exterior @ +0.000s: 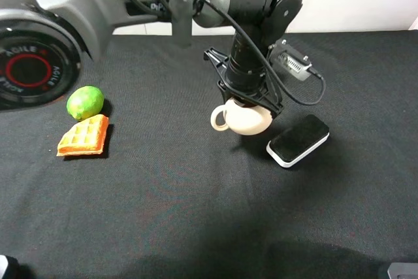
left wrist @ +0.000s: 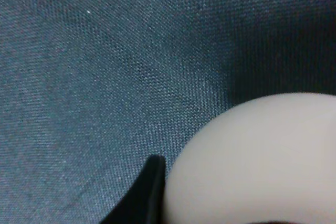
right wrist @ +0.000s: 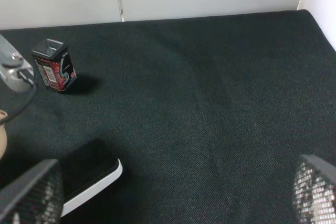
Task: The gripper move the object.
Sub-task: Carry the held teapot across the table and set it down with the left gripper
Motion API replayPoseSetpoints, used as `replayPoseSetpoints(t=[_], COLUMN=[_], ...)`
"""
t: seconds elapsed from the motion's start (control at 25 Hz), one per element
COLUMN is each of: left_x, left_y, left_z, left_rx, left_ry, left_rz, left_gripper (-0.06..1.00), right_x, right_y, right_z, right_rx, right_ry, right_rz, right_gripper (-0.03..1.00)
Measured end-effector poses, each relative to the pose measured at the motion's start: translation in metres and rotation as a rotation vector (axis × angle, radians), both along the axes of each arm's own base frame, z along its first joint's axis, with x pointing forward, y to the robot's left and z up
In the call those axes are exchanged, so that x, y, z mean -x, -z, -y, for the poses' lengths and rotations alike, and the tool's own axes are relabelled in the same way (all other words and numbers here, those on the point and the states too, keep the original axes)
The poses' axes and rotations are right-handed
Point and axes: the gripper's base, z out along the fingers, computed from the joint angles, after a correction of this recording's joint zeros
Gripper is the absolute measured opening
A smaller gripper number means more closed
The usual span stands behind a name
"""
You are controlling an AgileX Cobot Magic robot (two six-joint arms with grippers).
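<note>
The cream teapot (exterior: 245, 120) is near the middle of the black cloth, its loop handle pointing left. My left gripper (exterior: 251, 100) comes down on it from above and is shut on its top. In the left wrist view the teapot's round body (left wrist: 252, 161) fills the lower right, with one black fingertip (left wrist: 151, 190) against it. I cannot tell whether the teapot touches the cloth. My right gripper (right wrist: 173, 203) is open and empty, over the cloth to the teapot's right. Only a sliver of the teapot (right wrist: 2, 141) shows in the right wrist view.
A black-topped white eraser block (exterior: 298, 140) lies just right of the teapot and also shows in the right wrist view (right wrist: 89, 174). A green lime (exterior: 85, 102) and a waffle piece (exterior: 83, 136) lie at the left. A small red-and-black box (right wrist: 53, 65) stands farther back.
</note>
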Motion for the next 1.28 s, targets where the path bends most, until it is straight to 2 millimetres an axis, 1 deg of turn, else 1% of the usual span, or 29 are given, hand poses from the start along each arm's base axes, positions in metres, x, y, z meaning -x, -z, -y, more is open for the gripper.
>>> replayPoseSetpoints(t=[0.12, 0.2, 0.52, 0.76, 1.12, 1.28], left_x=[0.000, 0.000, -0.001, -0.001, -0.002, -0.002], left_y=[0.012, 0.017, 0.018, 0.025, 0.025, 0.029], left_z=[0.000, 0.000, 0.001, 0.001, 0.003, 0.003], left_rx=[-0.020, -0.028, -0.024, -0.031, -0.015, -0.020], left_ry=[0.000, 0.000, 0.001, 0.002, 0.006, 0.006], left_rz=[-0.015, -0.021, -0.019, -0.025, -0.014, -0.018], left_gripper=[0.15, 0.15, 0.15, 0.15, 0.15, 0.15], right_x=[0.000, 0.000, 0.000, 0.000, 0.000, 0.000], right_y=[0.000, 0.000, 0.000, 0.000, 0.000, 0.000], right_z=[0.000, 0.000, 0.000, 0.000, 0.000, 0.000], right_rx=[0.000, 0.000, 0.000, 0.000, 0.000, 0.000], right_ry=[0.000, 0.000, 0.000, 0.000, 0.000, 0.000], right_rz=[0.000, 0.000, 0.000, 0.000, 0.000, 0.000], right_gripper=[0.66, 0.66, 0.66, 0.66, 0.66, 0.66])
